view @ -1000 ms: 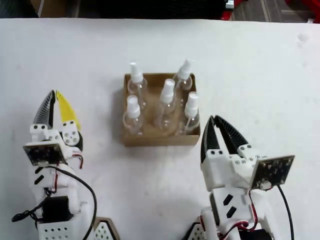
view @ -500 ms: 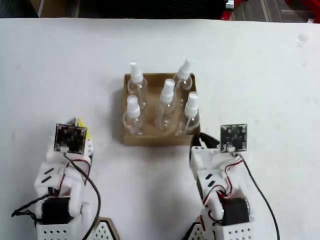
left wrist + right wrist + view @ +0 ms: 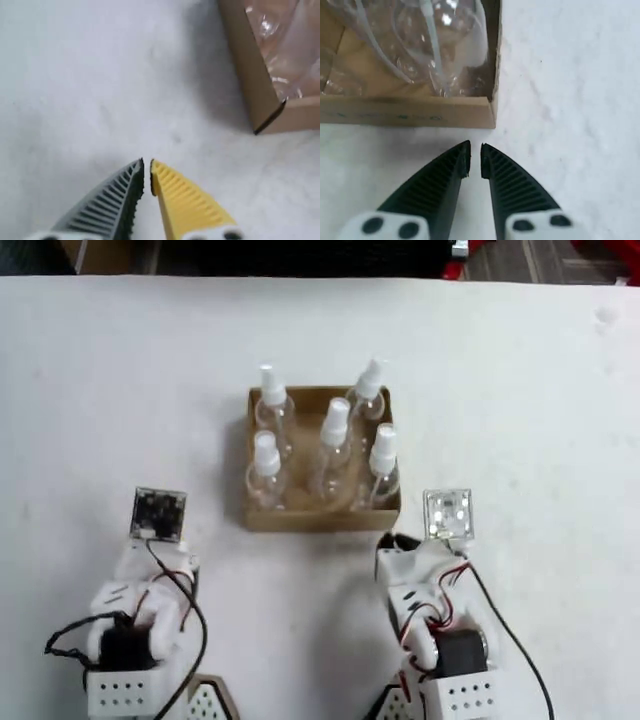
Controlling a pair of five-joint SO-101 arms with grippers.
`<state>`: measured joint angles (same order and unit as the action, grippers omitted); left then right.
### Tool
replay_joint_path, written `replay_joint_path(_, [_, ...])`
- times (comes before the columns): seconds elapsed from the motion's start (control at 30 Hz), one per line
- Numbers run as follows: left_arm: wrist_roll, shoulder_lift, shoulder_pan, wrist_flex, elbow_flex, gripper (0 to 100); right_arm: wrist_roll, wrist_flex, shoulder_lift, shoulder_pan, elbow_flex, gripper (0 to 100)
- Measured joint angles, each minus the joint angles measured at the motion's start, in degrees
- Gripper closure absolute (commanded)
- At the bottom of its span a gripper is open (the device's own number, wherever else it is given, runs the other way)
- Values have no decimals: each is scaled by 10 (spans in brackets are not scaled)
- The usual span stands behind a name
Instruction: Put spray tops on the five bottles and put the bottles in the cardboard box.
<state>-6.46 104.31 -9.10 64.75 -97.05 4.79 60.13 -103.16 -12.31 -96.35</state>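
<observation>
box: you've got the cardboard box (image 3: 322, 517) mid-table, open side up, just ahead of the two arms and between them.
bottles: five clear bottles (image 3: 333, 455) stand upright inside it, each with a white spray top (image 3: 266, 453) fitted. Two sit on the left arm's side, one in the middle, two on the right arm's side.
left gripper: your left gripper (image 3: 146, 176) has its grey and yellow fingers closed tip to tip with nothing between them. It points at bare table, with a box corner near, off to one side.
right gripper: your right gripper (image 3: 475, 161) has its black fingers together, only a slit between the tips, and it holds nothing. It sits near the box's front wall by a corner, not touching.
arms: left arm (image 3: 135, 625) and right arm (image 3: 440, 635) are folded back at the near edge.
surface: white table (image 3: 520, 390).
</observation>
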Motion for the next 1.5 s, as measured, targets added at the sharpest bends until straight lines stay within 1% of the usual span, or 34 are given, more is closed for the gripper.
replay_joint_path(0.1, [0, 0, 0, 26, 0, 969, 0, 25, 0, 0, 0, 974])
replay_joint_path(0.3, [2, 0, -1, 87, 0, 972, 0, 34, 0, 0, 0, 978])
replay_joint_path(0.37, [2, 0, -1, 87, 0, 972, 0, 38, 0, 0, 0, 978])
replay_joint_path(0.5, [2, 0, -1, 87, 0, 972, -4, 76, 0, 0, 0, 978])
replay_joint_path(0.63, [2, 0, -1, 87, 0, 972, -55, 97, 0, 0, 0, 978])
replay_joint_path(0.7, [2, 0, -1, 87, 0, 972, -65, 110, 0, 0, 0, 979])
replay_joint_path(0.97, [2, 0, -1, 87, 0, 972, -69, 123, 0, 0, 0, 979])
replay_joint_path(1.0, [2, 0, -4, 87, 0, 972, -69, 123, 0, 0, 0, 979])
replay_joint_path(1.2, [2, 0, -97, 87, 0, 972, -73, 123, 0, 0, 0, 979])
replay_joint_path(1.5, [2, 0, -109, 87, 0, 972, -73, 123, 0, 0, 0, 979])
